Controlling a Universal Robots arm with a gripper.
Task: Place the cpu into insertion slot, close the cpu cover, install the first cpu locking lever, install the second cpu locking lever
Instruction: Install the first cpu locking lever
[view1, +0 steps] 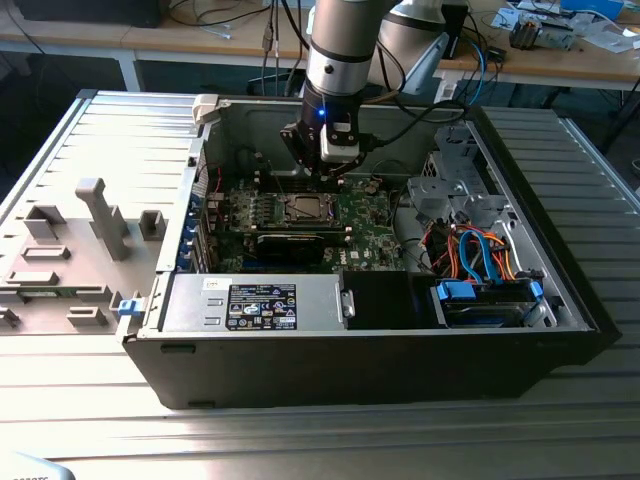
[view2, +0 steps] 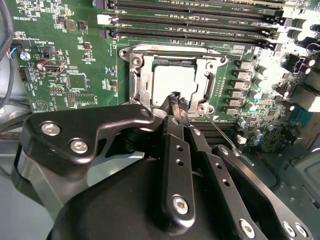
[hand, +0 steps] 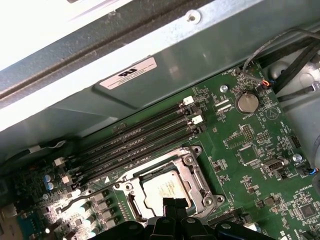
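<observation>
I see the cpu (view2: 172, 82) seated under the closed cpu cover (view2: 145, 82), my gripper (view2: 178, 101) pinched narrow beside a locking lever (view2: 220, 129) that needs hooking.

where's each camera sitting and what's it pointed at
Exterior view: off the arm, looking down into the open black computer case; silver arm and gripper show.
Second wrist view: on the arm, facing the silvery-grey square cpu under its silver frame cover; black fingers show.
First wrist view: on the arm, facing the long black memory slots.
Both wrist views share the green motherboard.
</observation>
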